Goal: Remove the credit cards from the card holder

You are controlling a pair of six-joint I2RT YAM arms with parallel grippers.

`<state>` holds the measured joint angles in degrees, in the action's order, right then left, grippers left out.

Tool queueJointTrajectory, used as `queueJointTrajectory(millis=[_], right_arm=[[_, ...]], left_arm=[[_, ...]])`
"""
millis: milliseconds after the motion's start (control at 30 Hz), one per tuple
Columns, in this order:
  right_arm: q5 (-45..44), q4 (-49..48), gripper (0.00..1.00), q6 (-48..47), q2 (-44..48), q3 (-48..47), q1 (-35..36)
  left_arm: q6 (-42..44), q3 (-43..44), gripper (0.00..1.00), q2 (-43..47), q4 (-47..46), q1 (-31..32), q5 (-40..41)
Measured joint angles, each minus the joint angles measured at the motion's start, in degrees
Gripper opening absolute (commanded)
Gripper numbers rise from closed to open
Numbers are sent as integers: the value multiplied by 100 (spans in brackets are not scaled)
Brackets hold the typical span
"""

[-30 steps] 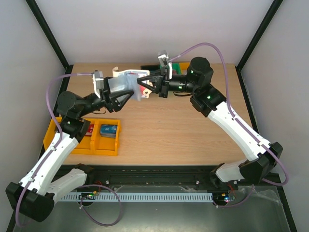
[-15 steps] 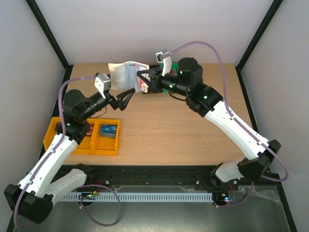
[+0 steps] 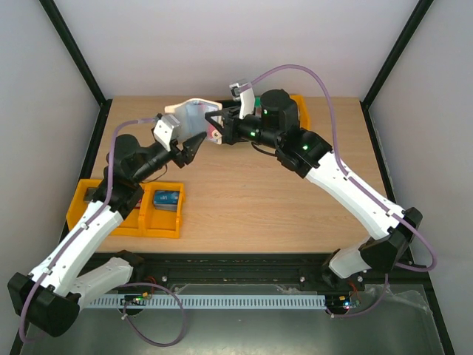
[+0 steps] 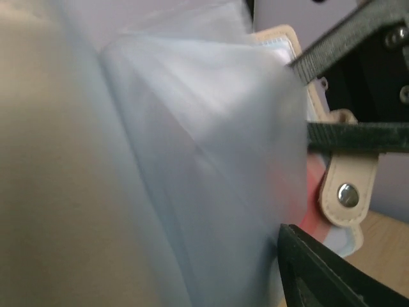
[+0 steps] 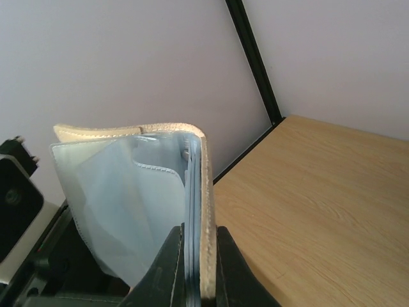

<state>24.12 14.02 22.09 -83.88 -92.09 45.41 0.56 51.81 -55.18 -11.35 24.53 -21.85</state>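
Your right gripper (image 5: pixel 193 254) is clamped on the card holder (image 3: pixel 191 117). In its wrist view both fingers pinch the bottom edge of the cream cover, just beside the fold. The holder is off the table (image 3: pixel 251 200), at about 11 o'clock on it, opened out, with its clear sleeves (image 5: pixel 121 198) fanned toward the left arm.

Your left gripper (image 3: pixel 189 145) sits just below the holder's near edge. Its wrist view is filled by a blurred sleeve with only one dark finger showing, but the top view shows it is partly open.

A sliver of the red card (image 4: pixel 312 208) shows behind the snap tab (image 4: pixel 346 195).

An orange bin (image 3: pixel 111 222) lies at 8 o'clock with a blue card (image 3: pixel 167 199) in its right compartment. A second orange bin (image 3: pixel 301 105) sits at 1 o'clock behind the right arm.
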Motion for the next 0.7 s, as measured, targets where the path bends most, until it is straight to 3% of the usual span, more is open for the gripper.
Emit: queueJointTrajectory(millis=[200, 233, 300, 433, 567, 700], right_arm=[[208, -24, 1, -24, 2, 0, -31], [243, -28, 2, -24, 2, 0, -42], [341, -55, 6, -20, 2, 0, -74], [748, -262, 27, 7, 48, 87, -203], [1377, -671, 29, 177, 339, 597, -439], [1805, -973, 26, 334, 474, 857, -623]], left_arm=[[-70, 7, 6, 17, -9, 4, -52], [-107, 7, 3, 28, -11, -24, -66], [-236, 9, 2, 48, -15, -109, -105], [-719, 7, 2, 103, -149, -365, -444], [-1303, -70, 2, 179, -457, -579, -809], [-1764, -201, 2, 282, -807, -669, -1189]])
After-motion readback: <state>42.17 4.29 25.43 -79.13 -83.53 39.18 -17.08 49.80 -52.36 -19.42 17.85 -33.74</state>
